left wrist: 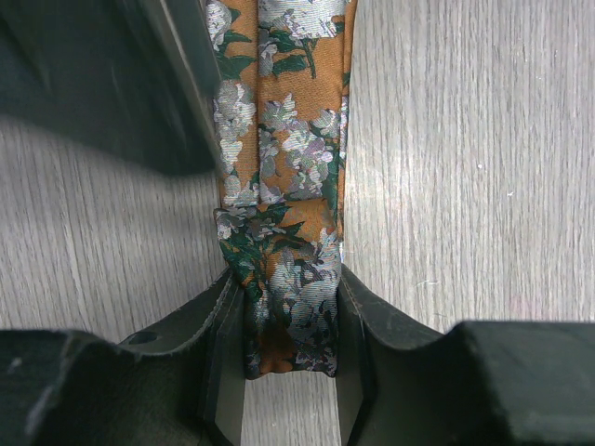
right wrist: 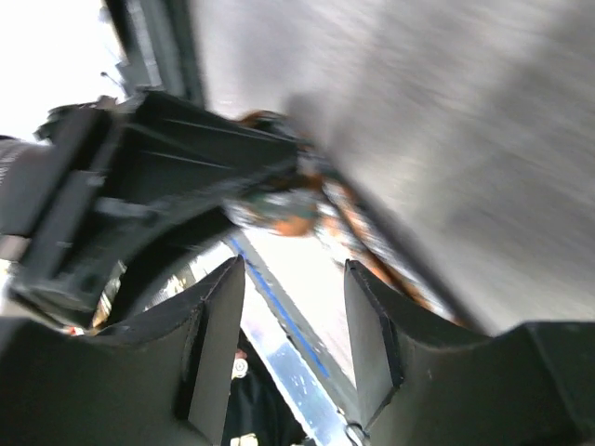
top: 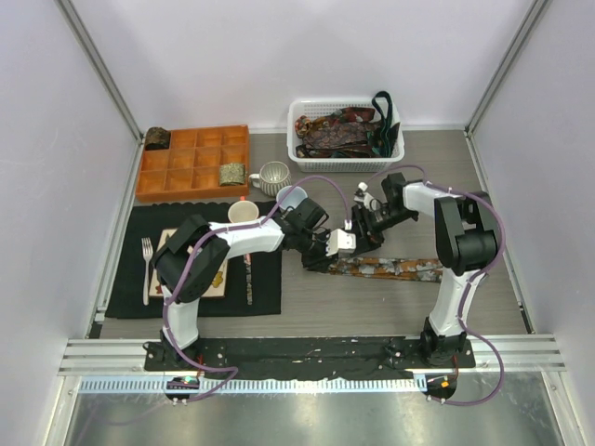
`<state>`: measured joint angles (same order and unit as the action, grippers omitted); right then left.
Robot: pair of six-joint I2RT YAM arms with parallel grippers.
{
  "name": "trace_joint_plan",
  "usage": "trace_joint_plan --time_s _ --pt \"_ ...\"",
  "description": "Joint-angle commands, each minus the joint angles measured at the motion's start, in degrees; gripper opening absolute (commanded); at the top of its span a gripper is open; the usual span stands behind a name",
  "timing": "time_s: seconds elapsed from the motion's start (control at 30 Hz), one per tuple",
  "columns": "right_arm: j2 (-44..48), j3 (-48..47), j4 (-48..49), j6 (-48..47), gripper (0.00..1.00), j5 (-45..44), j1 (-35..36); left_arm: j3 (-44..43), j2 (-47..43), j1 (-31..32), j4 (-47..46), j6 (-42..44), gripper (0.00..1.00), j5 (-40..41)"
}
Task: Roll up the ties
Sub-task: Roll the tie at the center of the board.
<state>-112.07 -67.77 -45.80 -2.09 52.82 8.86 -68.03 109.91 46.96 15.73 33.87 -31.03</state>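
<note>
Clamps the folded end of the floral tie (left wrist: 288,186) between the fingers (left wrist: 223,344) of the left gripper (left wrist: 290,321), pinching the cloth from both sides. Lies, for the rest of its length, flat on the table (top: 372,311), running out to the right beneath the right arm. Holds nothing in the right gripper (right wrist: 293,316): jaws apart, bare gap between them, poised close beside the left one. Shows more ties (top: 339,130) heaped in the white basket (top: 296,125) at the back, and small coils (top: 231,173) at the orange tray (top: 186,167).

Looks light, limp and slick, so likely to slide or spring loose from a roll, with no stiffness to push against. Best taken at the doubled end, square across the full width, catching both layers. Calls for tension along the strip to wind evenly without skewing
</note>
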Motion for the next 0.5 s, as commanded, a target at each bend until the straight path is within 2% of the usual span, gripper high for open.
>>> trace_joint_plan --time_s 0.0,0.33,0.47 --pt "3.5 3.6 6.8 6.8 0.53 6.5 3.6 0.8 2.2 -0.1 4.4 -1.8 0.34 2.5" --pt "3.7 11.4 29.2 21.2 0.53 7.0 6.3 0.7 2.9 -0.2 3.4 -2.8 0.35 1.6" --pt "3.2 12.0 31.0 22.9 0.46 6.4 7.6 0.8 2.9 -0.1 3.4 -3.0 0.35 1.8"
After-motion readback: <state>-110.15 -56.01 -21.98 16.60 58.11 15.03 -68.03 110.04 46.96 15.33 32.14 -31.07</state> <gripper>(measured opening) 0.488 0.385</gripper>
